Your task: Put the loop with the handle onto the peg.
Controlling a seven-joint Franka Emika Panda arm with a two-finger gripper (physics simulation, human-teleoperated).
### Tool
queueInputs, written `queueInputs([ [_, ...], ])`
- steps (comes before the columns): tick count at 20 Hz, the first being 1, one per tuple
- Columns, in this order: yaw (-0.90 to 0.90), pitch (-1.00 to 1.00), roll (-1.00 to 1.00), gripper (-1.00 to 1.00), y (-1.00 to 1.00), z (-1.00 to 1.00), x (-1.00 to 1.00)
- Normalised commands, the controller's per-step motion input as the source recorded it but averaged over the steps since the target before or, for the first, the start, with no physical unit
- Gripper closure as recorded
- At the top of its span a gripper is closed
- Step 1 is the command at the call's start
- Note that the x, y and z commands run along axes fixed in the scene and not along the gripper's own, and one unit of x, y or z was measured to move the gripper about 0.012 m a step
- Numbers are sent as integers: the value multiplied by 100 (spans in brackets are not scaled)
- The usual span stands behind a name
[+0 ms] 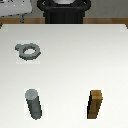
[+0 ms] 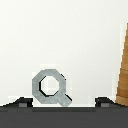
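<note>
Clearly the reach is only starting: the loop with the handle (image 1: 28, 51) lies flat on the table (image 1: 75, 60), at about twelve o'clock from the peg (image 1: 34, 105), well apart. The gripper (image 2: 60, 101) seems released, holding nothing, though only its fingertips (image 2: 21, 102) show. Next: descend and pinch the tab.

Gripper (image 2: 64, 101): two dark fingertips (image 2: 22, 102) visible in the wrist view, set wide apart, nothing between them. Arm base (image 1: 64, 11): dark, at the table's far edge.

The loop with the handle (image 2: 49, 88) lies flat (brown block (image 2: 122, 70) well away).
</note>
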Motion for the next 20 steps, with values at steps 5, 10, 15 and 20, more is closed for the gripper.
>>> queueInputs([
  [5, 94, 0, 0, -100, 0, 0, 0],
  [10, 84, 0, 0, -100, 0, 0, 0],
  [15, 0, 0, 0, -100, -20, -40, 0],
  [20, 0, 0, 0, -100, 0, -80, -30],
])
